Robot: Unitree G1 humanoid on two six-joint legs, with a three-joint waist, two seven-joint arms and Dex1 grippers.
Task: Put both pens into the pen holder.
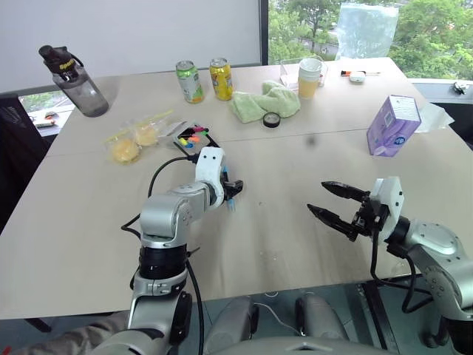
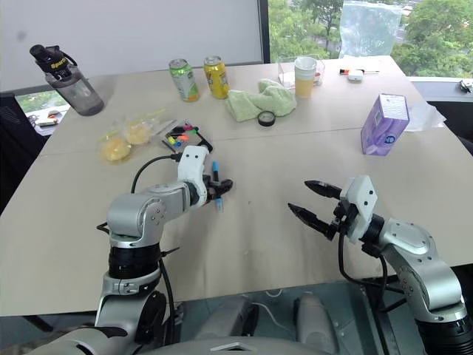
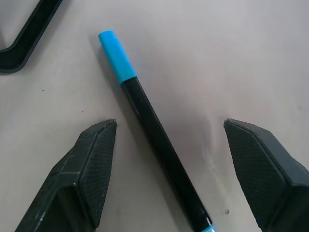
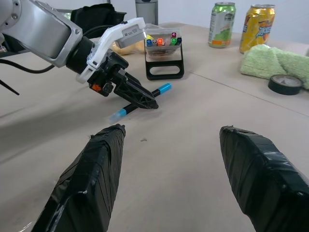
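Note:
A thin black pen (image 3: 154, 135) with a light-blue cap lies flat on the table, also visible from the right wrist view as the pen (image 4: 140, 101). My left gripper (image 1: 233, 188) points down over it, open, with one finger (image 3: 91, 164) on each side of the barrel and not touching it. The pen holder (image 1: 194, 138), a small black case with a loop frame and bright markers, stands just beyond the left gripper. My right gripper (image 1: 318, 197) hovers open above the table to the right, with nothing between its fingers.
At the back stand a water bottle (image 1: 74, 81), two cans (image 1: 191, 81), a green cloth (image 1: 264, 102), a black tape roll (image 1: 271, 120) and a cup (image 1: 310, 78). A purple box (image 1: 394, 126) is at the right, plastic bags (image 1: 133, 140) left of the holder.

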